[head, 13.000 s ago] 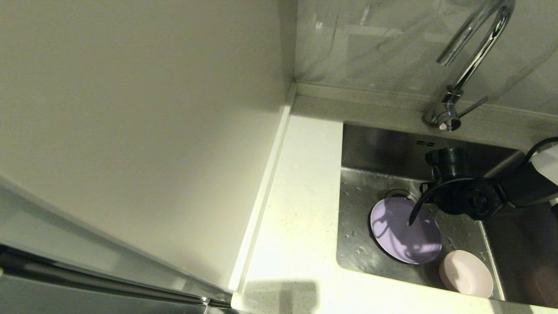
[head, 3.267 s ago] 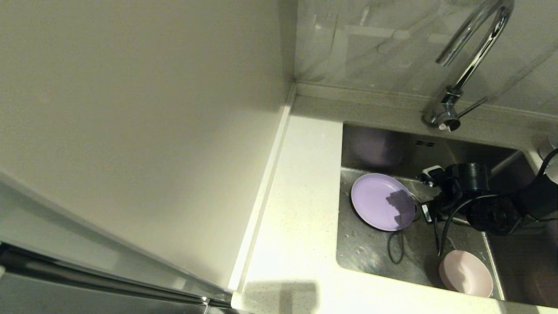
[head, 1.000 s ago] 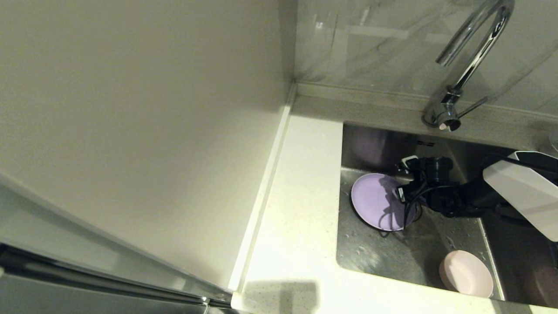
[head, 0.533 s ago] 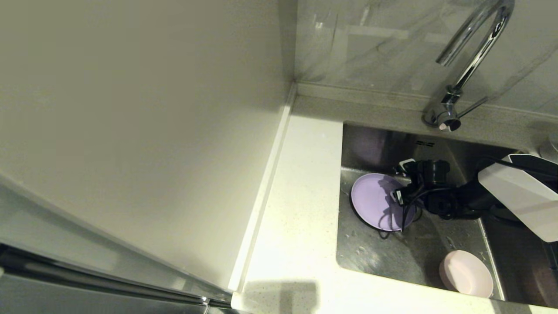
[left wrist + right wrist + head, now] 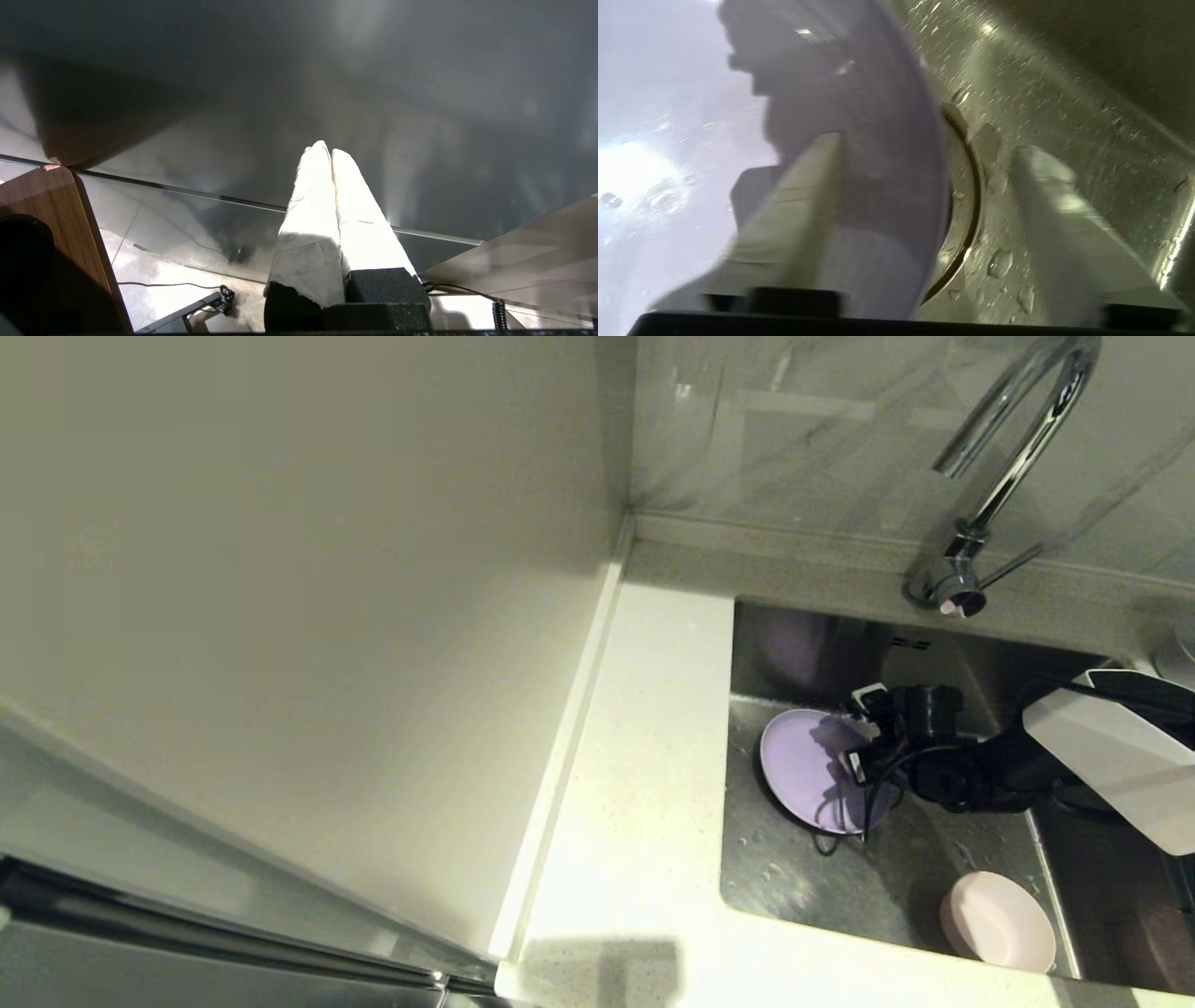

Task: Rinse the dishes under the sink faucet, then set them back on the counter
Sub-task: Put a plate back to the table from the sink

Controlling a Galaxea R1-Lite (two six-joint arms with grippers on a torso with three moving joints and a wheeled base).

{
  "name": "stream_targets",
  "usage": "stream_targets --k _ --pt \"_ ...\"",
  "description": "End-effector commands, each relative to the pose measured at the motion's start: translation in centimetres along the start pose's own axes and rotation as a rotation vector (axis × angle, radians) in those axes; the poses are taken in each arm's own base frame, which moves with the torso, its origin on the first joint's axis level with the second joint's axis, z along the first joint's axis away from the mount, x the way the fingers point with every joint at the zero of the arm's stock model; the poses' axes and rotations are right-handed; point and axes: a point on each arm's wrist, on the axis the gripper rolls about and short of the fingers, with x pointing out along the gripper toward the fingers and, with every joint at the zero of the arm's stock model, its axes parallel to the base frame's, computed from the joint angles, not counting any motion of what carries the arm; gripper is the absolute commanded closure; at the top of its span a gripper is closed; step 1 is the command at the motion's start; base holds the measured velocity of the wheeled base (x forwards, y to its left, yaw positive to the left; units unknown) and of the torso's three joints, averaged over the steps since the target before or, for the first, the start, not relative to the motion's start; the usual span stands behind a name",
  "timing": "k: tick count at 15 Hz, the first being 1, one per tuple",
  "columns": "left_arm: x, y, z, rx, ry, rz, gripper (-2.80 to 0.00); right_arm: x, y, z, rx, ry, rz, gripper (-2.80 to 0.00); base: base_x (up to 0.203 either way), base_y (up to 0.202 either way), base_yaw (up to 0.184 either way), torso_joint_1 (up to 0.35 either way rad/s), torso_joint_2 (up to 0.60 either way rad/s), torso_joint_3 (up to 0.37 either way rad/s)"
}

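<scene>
Lavender plate (image 5: 805,767), no legible markings

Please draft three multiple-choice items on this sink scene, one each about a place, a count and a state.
1. Where does the lavender plate lie?
A. On the counter
B. In the sink, at its left side
C. Under the faucet spout, held up in the air

2. How many dishes show in the sink in the head view?
A. One
B. Two
C. Four

3. How do the right gripper jaws stand?
A. Open, astride the plate's rim
B. Shut on the pink bowl
C. Shut on nothing

Answers: 1 B, the plate rests on the basin floor beside the white counter. 2 B, only the plate and the pink bowl show. 3 A, one finger is over the plate, the other over the wet steel.
</scene>
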Motion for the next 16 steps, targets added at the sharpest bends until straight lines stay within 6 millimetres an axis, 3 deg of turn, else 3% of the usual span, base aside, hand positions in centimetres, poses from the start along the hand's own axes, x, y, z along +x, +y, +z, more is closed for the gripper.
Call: stream_targets --k 1,7,16 --pt "0.0 0.0 -0.1 -0.001 0.002 0.000 0.00 -0.3 0.0 -0.3 -0.008 0.009 0.002 0.00 0.000 0.000 0.000 0.000 0.00 0.000" --pt "0.0 0.0 -0.1 -0.001 0.003 0.000 0.00 -1.8 -1.1 1.3 0.008 -0.030 -0.022 0.00 0.000 0.000 0.000 0.000 0.00 0.000" --pt "0.0 0.0 -0.1 -0.001 0.003 -0.001 0.00 -6.1 -4.5 2.8 0.043 -0.084 -0.084 0.00 0.000 0.000 0.000 0.000 0.00 0.000"
